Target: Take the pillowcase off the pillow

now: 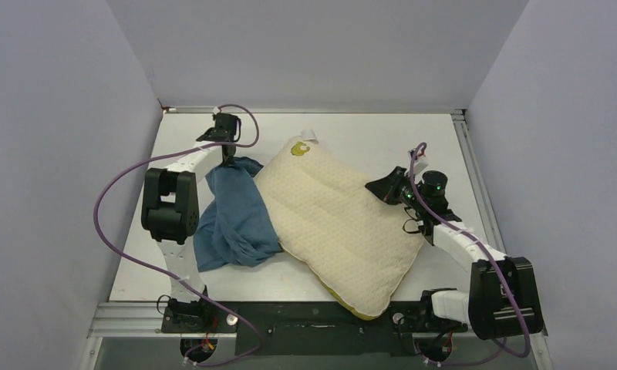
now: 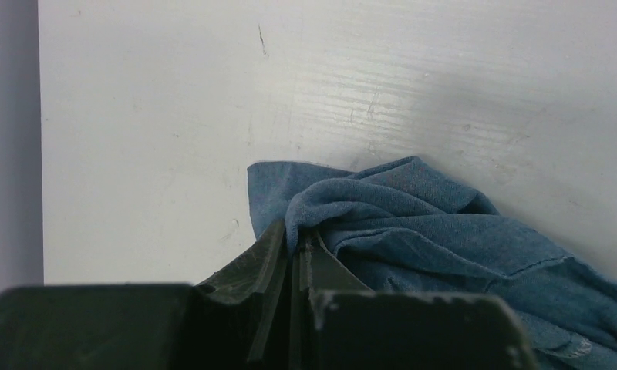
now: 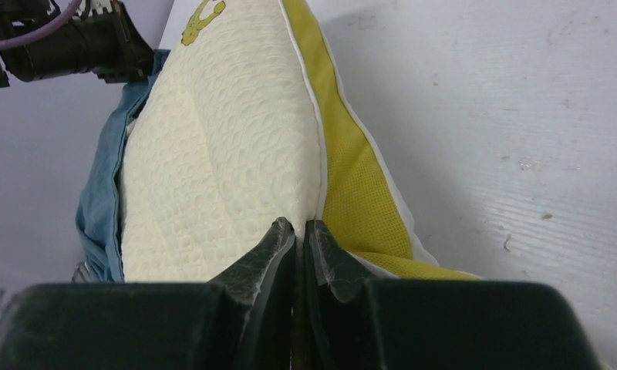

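while the left gripper (image 2: 296,235) is clenched on a fold of the pillowcase (image 1: 236,216), which lies crumpled on the table (image 1: 367,131) against the pillow's (image 1: 332,223) left side, the right gripper (image 3: 299,227) pinches the pillow's right edge at the seam.

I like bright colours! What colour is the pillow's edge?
The edge is mustard yellow, best seen from the right wrist.
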`<state>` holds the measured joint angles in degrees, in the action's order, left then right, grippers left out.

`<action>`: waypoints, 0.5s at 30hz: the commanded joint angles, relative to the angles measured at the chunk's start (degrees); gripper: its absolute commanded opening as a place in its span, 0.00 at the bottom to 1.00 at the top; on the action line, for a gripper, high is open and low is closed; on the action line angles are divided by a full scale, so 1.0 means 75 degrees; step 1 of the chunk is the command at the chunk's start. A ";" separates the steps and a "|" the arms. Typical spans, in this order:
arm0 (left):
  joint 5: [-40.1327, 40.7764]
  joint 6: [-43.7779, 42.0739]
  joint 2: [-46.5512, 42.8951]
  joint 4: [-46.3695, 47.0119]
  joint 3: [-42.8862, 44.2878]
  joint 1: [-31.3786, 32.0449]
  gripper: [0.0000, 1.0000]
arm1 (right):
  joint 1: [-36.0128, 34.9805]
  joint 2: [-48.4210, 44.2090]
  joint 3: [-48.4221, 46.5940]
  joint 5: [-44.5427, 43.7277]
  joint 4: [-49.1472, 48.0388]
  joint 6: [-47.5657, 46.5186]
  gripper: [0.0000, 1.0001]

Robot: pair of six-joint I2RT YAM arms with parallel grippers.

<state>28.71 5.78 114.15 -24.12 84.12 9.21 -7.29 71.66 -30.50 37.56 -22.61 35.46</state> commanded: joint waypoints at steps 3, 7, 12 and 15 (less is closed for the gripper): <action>0.0643 -0.0079 -0.0198 0.0343 0.0088 -0.0090 0.00 | 0.0487 -0.0942 0.0280 -0.0455 -0.1457 0.0635 0.05; 0.0861 -0.0106 -0.0389 0.0398 0.0021 -0.0273 0.00 | 0.0609 -0.0987 0.0419 -0.0640 -0.1577 0.0902 0.05; 0.1303 -0.0217 -0.0477 0.0665 -0.0229 -0.0702 0.00 | 0.0750 -0.0985 0.0459 -0.0992 -0.1373 0.1031 0.05; 0.1456 -0.0126 -0.0466 0.0868 -0.0439 -0.1108 0.00 | 0.0815 -0.1018 0.0399 -0.1353 -0.0963 0.0997 0.05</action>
<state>34.37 5.10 113.65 -22.06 82.39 5.39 -2.42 66.24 -26.26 32.77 -25.76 41.65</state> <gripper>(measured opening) 0.033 0.077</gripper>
